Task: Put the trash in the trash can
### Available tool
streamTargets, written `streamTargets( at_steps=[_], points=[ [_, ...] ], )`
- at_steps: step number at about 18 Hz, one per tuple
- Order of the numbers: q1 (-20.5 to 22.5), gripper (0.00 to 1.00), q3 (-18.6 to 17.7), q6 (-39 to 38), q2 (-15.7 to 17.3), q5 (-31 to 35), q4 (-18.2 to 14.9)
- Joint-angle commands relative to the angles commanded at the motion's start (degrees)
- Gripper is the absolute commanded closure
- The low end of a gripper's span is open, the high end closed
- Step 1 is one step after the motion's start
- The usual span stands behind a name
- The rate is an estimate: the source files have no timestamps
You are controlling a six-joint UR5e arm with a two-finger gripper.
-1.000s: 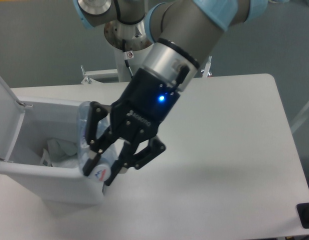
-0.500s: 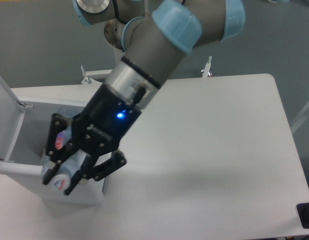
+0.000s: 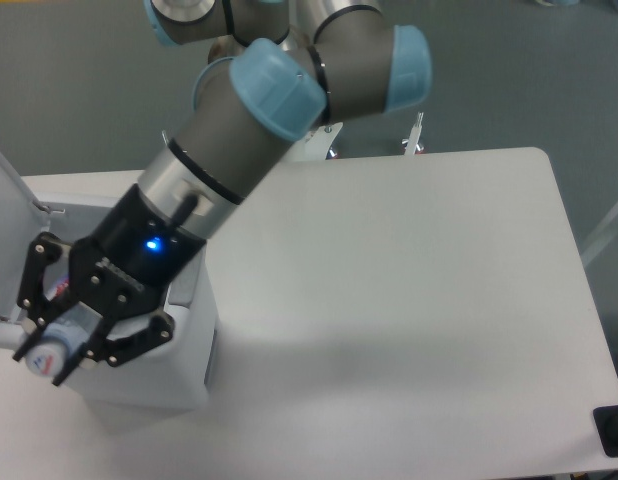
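my gripper (image 3: 51,345) is clamped on the bottle (image 3: 57,335), over the bin (image 3: 189,330). next i should open and drop it in.

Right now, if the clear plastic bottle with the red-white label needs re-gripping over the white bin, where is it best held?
Across its labelled mid-body, coming from above. The clear plastic bottle with the red-white label points its capped end toward the camera, so its round sides are open to the pincer, which already clamps it there over the white rectangular bin. The cap end is narrower and likelier to slip.
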Motion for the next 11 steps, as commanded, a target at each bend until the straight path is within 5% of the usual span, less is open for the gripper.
streamTargets(
  at_steps=[1,3,4,11],
  points=[
    [0.0,0.53,-0.7,1.0,0.7,0.0,0.2],
    [0.2,0.13,-1.3,1.9,1.6,0.0,0.3],
    [0.4,0.0,-1.3,2.1,1.7,0.0,0.3],
    [5.4,0.0,-3.3,2.3,3.7,-0.1,0.3]
  ],
)
